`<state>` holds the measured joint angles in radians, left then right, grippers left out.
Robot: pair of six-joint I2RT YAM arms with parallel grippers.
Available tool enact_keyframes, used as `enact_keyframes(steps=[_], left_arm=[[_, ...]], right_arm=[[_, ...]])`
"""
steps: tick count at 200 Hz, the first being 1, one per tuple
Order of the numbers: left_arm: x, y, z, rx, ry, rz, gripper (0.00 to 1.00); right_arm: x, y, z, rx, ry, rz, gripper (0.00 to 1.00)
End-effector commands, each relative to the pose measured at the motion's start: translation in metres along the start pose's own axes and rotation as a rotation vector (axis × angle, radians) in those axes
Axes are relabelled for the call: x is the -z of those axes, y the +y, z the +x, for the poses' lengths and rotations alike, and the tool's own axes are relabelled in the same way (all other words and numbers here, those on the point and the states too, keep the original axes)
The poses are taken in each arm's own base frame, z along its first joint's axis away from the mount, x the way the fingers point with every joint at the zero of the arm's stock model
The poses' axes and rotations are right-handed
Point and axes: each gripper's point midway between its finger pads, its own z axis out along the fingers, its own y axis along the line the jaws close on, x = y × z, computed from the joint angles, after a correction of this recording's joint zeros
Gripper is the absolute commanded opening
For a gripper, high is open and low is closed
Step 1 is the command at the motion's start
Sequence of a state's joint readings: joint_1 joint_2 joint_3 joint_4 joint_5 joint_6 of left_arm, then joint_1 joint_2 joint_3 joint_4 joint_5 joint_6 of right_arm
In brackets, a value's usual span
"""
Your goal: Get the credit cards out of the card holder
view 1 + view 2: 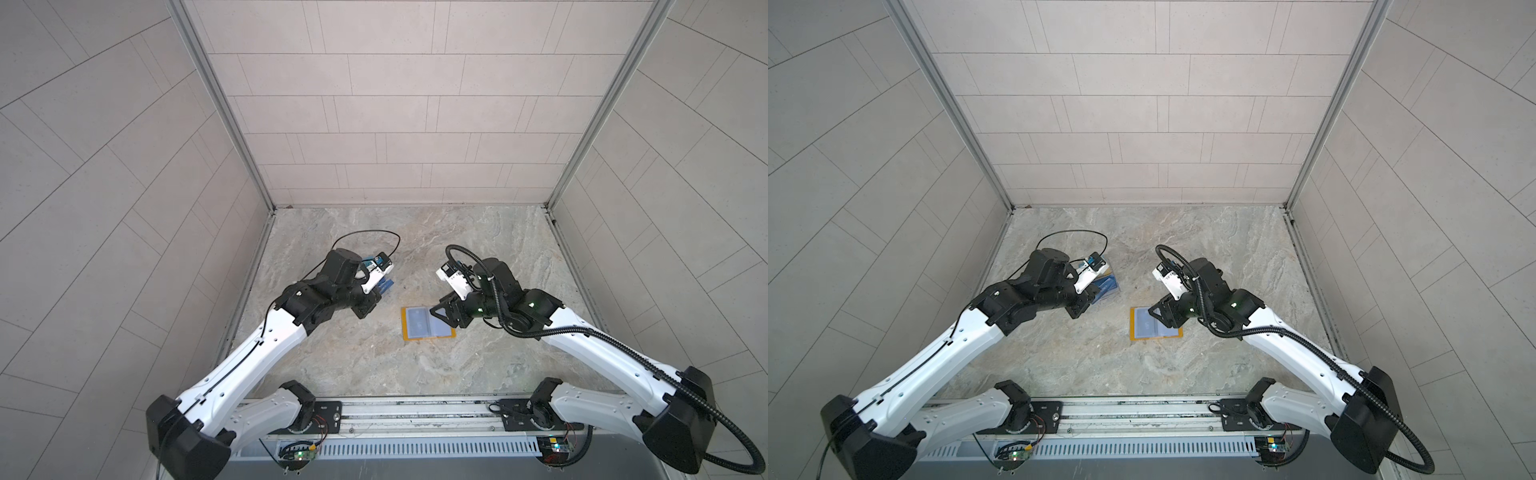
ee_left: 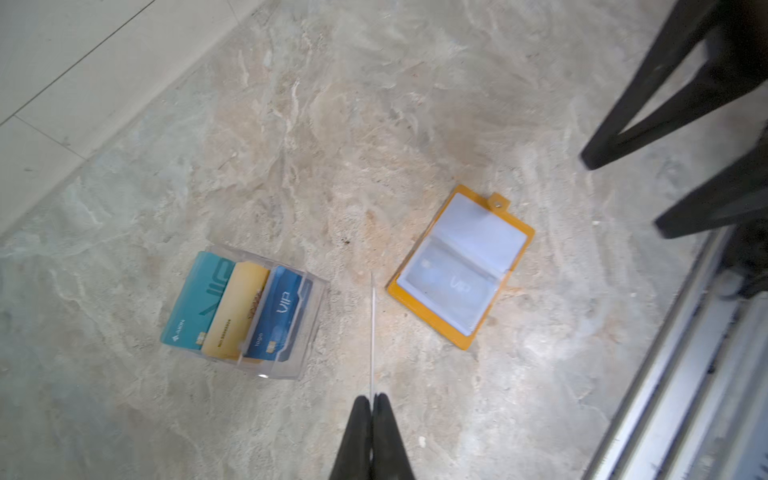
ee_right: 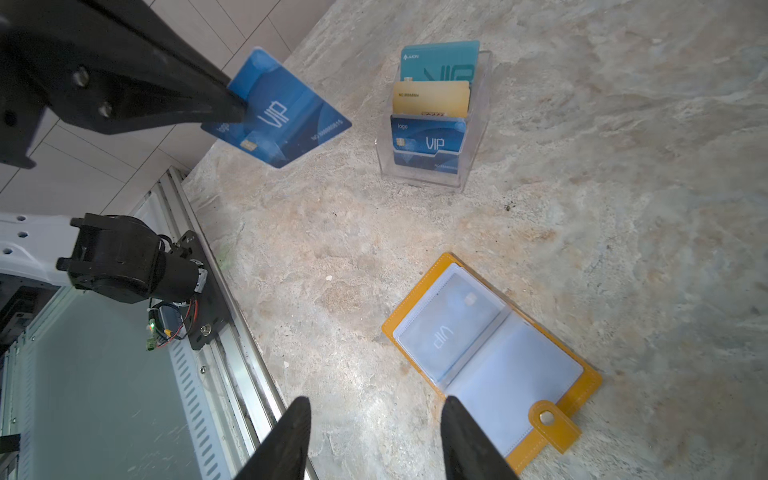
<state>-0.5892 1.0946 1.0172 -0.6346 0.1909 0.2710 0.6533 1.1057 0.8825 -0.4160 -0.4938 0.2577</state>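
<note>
The mustard-yellow card holder (image 1: pixel 428 324) (image 1: pixel 1154 325) lies open and flat on the marble table, snap tab (image 3: pixel 548 419) out to one side. Through one clear sleeve shows a credit card (image 3: pixel 451 328) (image 2: pixel 451 286) with pale VIP lettering. My left gripper (image 3: pixel 237 108) is shut on a blue VIP credit card (image 3: pixel 286 118) and holds it in the air, away from the holder. That card appears edge-on as a thin pale line (image 2: pixel 372 332) above the closed fingertips of the left gripper (image 2: pixel 372 397). My right gripper (image 3: pixel 376 401) (image 1: pixel 440 311) hovers open over the holder's edge, with nothing between its fingers.
A clear acrylic tiered stand (image 2: pixel 299 328) (image 3: pixel 478 124) holds a teal, a gold and a blue card; it stands left of the holder, partly under my left wrist in both top views. A metal rail (image 3: pixel 232 332) runs along the table's front edge. Tiled walls enclose three sides.
</note>
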Motion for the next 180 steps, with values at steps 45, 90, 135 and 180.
enact_keyframes(steps=[45,90,135,180], left_arm=[[-0.024,0.028,-0.011,-0.19,0.098,-0.023,0.0],[-0.041,0.048,-0.005,-0.242,0.101,0.048,0.0],[-0.065,0.066,0.009,-0.236,0.172,0.113,0.0],[-0.087,0.071,0.021,-0.269,0.226,0.136,0.0]], right_arm=[[-0.002,-0.015,0.011,-0.018,0.015,0.051,0.53],[0.001,-0.02,0.012,-0.027,-0.004,0.073,0.53],[0.002,-0.025,0.019,-0.033,0.014,0.092,0.53],[-0.003,-0.029,0.024,-0.05,0.035,0.098,0.53]])
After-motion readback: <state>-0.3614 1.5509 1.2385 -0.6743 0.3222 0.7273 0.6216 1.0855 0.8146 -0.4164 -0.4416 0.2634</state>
